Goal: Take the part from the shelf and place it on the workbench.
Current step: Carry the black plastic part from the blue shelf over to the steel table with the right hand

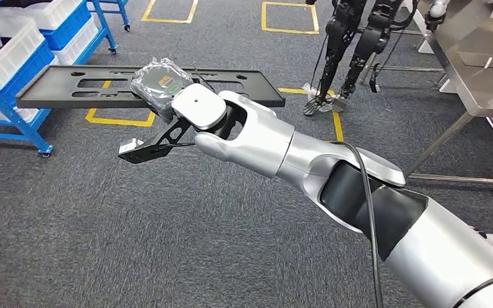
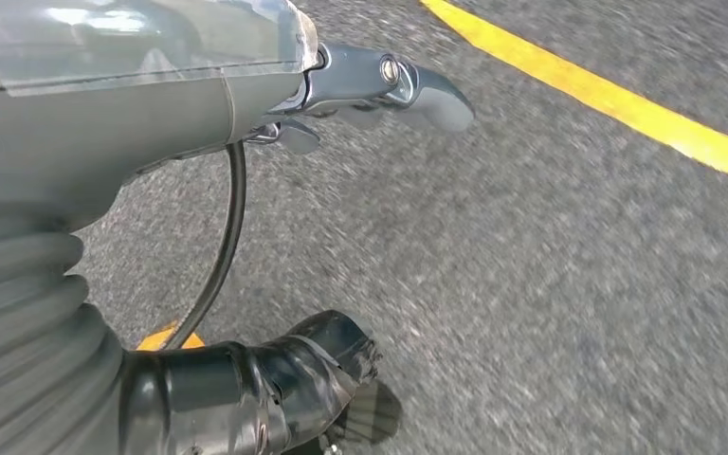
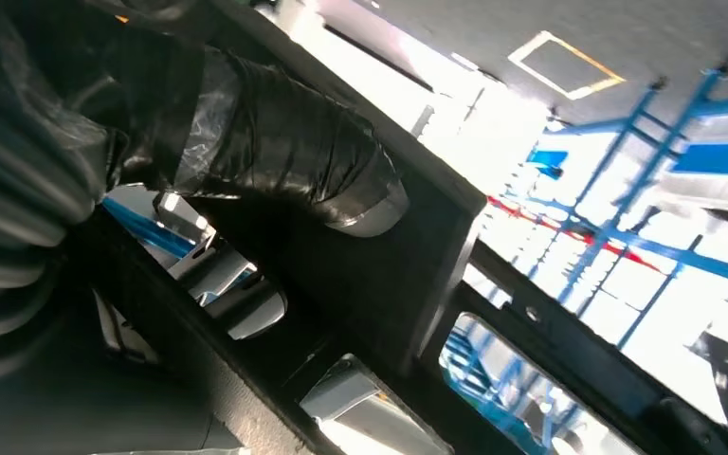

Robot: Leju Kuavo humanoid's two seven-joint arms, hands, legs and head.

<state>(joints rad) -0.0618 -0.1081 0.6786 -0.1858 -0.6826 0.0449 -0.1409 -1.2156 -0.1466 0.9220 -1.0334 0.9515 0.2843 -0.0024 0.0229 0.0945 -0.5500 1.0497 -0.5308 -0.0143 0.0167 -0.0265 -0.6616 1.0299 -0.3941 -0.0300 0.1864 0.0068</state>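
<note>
The part is a long, flat, matte black panel with slotted cut-outs, held level above the grey speckled carpet. The right hand, its back wrapped in crinkled clear plastic, grips the part near its middle; in the right wrist view, a tape-wrapped black thumb presses on the part. A blue metal shelf with white and blue plastic bins stands beyond the part's far end; a steel bench stands well apart, on the part's other side. The left hand hangs over the carpet, its smooth grey fingers released and grasping nothing.
</note>
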